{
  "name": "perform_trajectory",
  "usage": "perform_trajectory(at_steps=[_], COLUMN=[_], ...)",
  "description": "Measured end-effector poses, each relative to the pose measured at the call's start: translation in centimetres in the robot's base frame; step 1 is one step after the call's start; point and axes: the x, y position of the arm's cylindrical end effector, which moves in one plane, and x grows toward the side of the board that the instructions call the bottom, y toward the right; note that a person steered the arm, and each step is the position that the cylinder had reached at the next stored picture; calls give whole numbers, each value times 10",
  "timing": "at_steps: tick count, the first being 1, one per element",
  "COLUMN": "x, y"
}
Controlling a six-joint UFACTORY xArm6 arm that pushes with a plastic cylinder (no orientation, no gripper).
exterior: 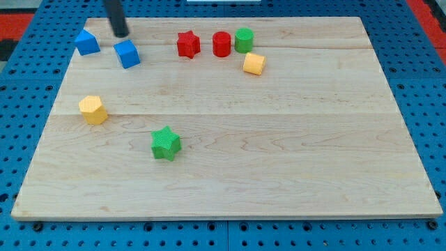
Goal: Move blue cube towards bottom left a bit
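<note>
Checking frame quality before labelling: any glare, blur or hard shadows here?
Camera view: even, soft light, no glare on the pale wooden board; the blue cube and green star block are sharp with faint, short shadows; the dark rod looks slightly soft, my tip just above the cube toward the view's top.

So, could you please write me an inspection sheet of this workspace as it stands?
Surface: wooden board, flat, no damage seen.
Job's things: blue cube near the view's top left, resting on the board.
Clutter: blue block left of the cube; red star, red cylinder, green cylinder, yellow cube; yellow block; green star.
End effector: my tip just above and slightly left of the blue cube; contact cannot be told.
Cables: nothing seen.
Surroundings: blue perforated base; red patches at the top corners.
</note>
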Motion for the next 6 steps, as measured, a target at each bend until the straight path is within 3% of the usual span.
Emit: perform_trajectory(at_steps=[1, 2, 3, 5, 6], x=[17, 37, 63, 84, 105], y=[47, 29, -30, 22, -1])
